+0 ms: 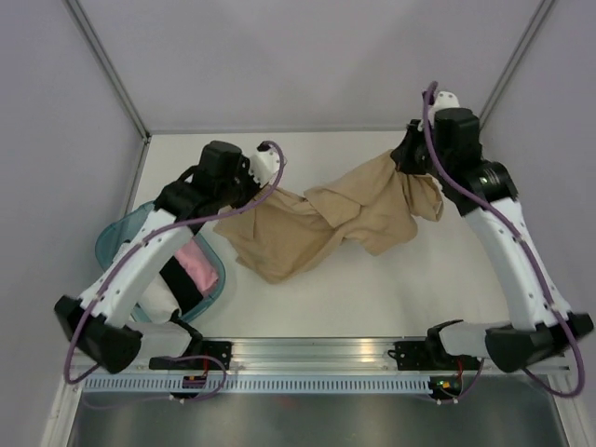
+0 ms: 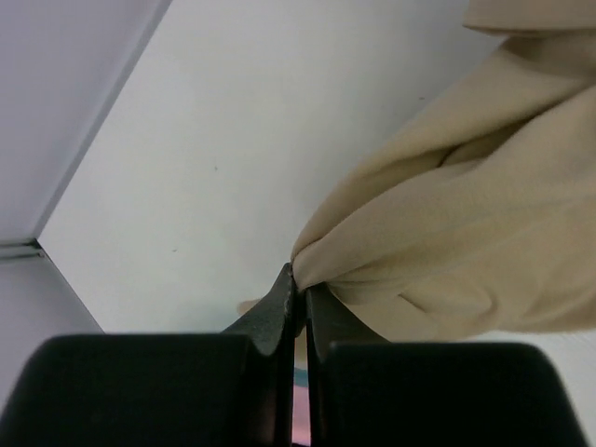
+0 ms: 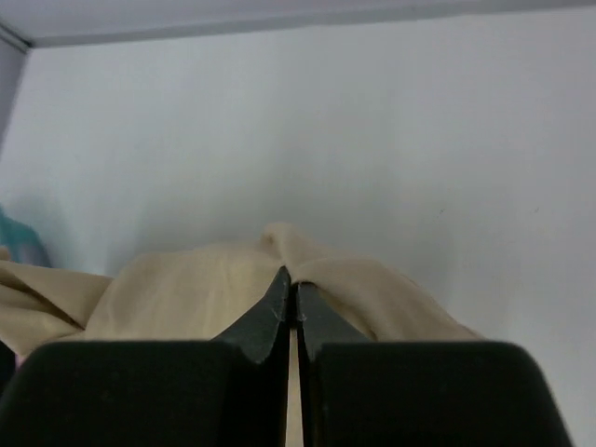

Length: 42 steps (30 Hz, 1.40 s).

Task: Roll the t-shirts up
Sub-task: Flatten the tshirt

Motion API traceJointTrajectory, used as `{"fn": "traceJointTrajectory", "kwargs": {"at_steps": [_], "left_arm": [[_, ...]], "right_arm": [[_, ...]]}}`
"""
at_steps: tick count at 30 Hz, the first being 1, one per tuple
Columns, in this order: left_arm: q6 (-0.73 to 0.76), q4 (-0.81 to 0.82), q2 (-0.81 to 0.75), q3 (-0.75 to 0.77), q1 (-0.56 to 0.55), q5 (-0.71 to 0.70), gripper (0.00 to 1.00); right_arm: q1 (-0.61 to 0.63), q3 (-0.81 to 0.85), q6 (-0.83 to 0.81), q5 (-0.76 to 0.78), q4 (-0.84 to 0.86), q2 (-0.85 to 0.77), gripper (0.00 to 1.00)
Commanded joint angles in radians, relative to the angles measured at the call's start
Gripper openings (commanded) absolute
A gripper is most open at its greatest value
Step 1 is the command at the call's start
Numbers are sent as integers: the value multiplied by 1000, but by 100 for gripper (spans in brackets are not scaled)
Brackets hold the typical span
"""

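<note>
A tan t-shirt [image 1: 326, 223] hangs crumpled between my two arms over the middle of the table. My left gripper [image 1: 272, 191] is shut on its left edge; in the left wrist view the cloth [image 2: 466, 233] bunches at the gripper [image 2: 300, 279]. At the upper right, my right gripper [image 1: 402, 160] is shut on the shirt's right end, and the right wrist view shows the fabric [image 3: 186, 289] pinched at the closed gripper [image 3: 292, 287]. A pink rolled t-shirt [image 1: 200, 265] and a white one [image 1: 158, 298] lie in the basket, partly hidden by my left arm.
A translucent teal basket [image 1: 116, 244] stands at the left, under my left arm. Grey walls close in the table at the back and both sides. An aluminium rail [image 1: 317, 354] runs along the near edge.
</note>
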Motion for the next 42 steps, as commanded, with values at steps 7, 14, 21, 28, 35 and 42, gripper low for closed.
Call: {"fn": "traceJointTrajectory", "kwargs": {"at_steps": [7, 14, 21, 28, 35, 42], "left_arm": [[-13, 189, 634, 322, 151, -162, 82], [-10, 188, 383, 92, 151, 34, 80], [85, 102, 156, -251, 127, 112, 77], [82, 162, 119, -506, -63, -16, 83], [55, 312, 220, -596, -98, -104, 85], [-5, 409, 342, -599, -99, -107, 74]], "right_arm": [[-125, 205, 80, 130, 73, 642, 68], [-124, -156, 35, 124, 203, 478, 64], [-125, -401, 21, 79, 286, 416, 66], [-132, -432, 0, 122, 323, 557, 71], [-133, -458, -9, 79, 362, 645, 58], [-133, -485, 0, 58, 394, 594, 10]]}}
